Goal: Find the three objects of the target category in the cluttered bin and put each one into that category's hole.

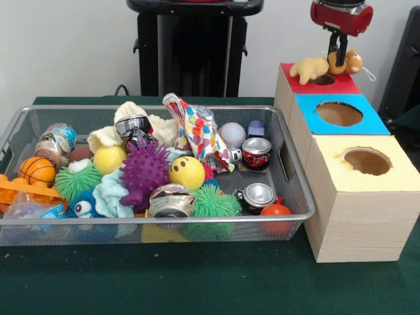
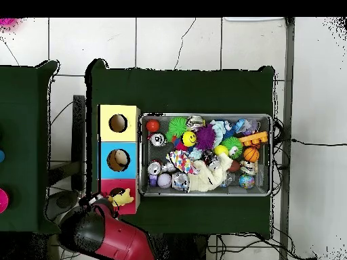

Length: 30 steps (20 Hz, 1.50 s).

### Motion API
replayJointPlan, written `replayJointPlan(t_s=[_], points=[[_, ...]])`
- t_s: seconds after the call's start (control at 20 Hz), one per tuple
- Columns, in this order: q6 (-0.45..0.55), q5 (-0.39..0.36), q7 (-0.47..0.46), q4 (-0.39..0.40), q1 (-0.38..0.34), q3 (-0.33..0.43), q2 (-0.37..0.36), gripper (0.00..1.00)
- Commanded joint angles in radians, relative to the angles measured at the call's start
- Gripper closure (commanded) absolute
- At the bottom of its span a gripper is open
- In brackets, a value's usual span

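— Where's the gripper (image 1: 338, 58) right now?

— Hanging over the red-topped hole (image 1: 323, 80), at the far end of the row of boxes. Its dark fingers come down from the red head, and an orange plush (image 1: 345, 63) sits right at their tips, over the hole's far edge.

— Is it holding that plush?

— I can't tell. The toy hides the fingertips, so whether they are clamped on it is not clear from either view.

— Anything else by that hole?

— A cream-tan plush (image 1: 310, 67) lies on the red paper just beside the hole, touching the orange one.

— And the other boxes?

— The blue-topped box (image 1: 367, 118) sits next to the red one, the yellow-topped box (image 1: 400, 172) next after that, all in a row beside the bin (image 1: 296, 190).

— What's in the bin?

— Clutter. A purple spiky ball (image 1: 143, 172) near the middle, a yellow smiley ball (image 1: 186, 172) touching it, green spiky balls (image 1: 211, 203), dented cans (image 1: 256, 152), a small basketball (image 1: 37, 170) at the end farthest from the boxes.

— From overhead?

— The red arm (image 2: 112, 237) reaches to the red box, and the plush (image 2: 123, 198) shows yellowish at the hole.
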Motion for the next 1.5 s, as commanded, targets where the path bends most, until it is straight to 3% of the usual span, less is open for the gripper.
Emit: replayJointPlan(t_s=[0.05, 0.3, 1.05, 1.5], points=[[-0.018, 0.010, 0.181, -0.051, -0.022, 0.045, 0.021, 1.00], [-0.026, 0.009, 0.184, -0.054, -0.015, 0.044, 0.032, 1.00], [-0.108, -0.032, 0.116, 0.014, -0.138, 0.123, 0.032, 1.00], [-0.084, -0.049, 0.150, -0.019, -0.088, 0.069, 0.043, 1.00]])
